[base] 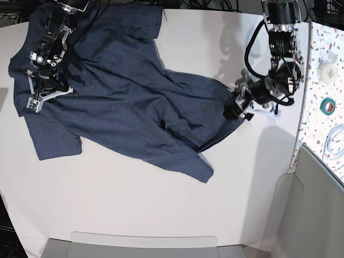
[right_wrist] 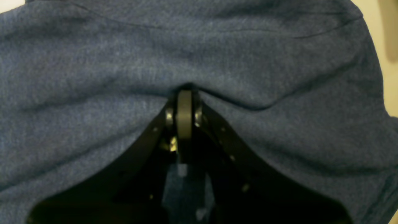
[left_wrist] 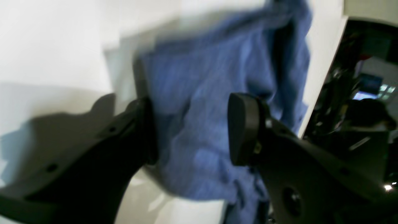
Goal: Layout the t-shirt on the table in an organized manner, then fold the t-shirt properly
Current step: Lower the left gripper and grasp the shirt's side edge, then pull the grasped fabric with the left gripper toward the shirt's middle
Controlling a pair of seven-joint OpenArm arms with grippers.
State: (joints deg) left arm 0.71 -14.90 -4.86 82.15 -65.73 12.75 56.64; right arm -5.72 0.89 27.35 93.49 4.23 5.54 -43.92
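T-shirt (base: pixel 118 102): dark blue, heathered, spread across the upper left and centre of the white surface (base: pixel 134 209); rumpled, with folds through the middle; one short sleeve at lower left, another at top centre; hem corner trailing toward lower centre; right edge bunched near the left gripper. No lettering visible on the upward face.

Right gripper (right_wrist: pixel 185 93): at the left of the base view, over the shirt's upper left part; jaws pressed fully together, cloth puckered at the tips in the wrist view and draped around both sides. Whether a fold was actually pinched could not be told for sure; cloth touching the tips at least.

Left gripper (left_wrist: pixel 192 124): at the right of the base view, at the shirt's right edge; jaws spread wide, blue cloth seen between and beyond the two fingers (left_wrist: pixel 242 127), not clamped. Wrist view blurred.

Speckled strip (base: pixel 325 80): along the far right, beside the surface; carrying a green roll of tape (base: pixel 328 105), a white ring-shaped item (base: pixel 325 63), and a coil of clear tubing (base: pixel 334 142).
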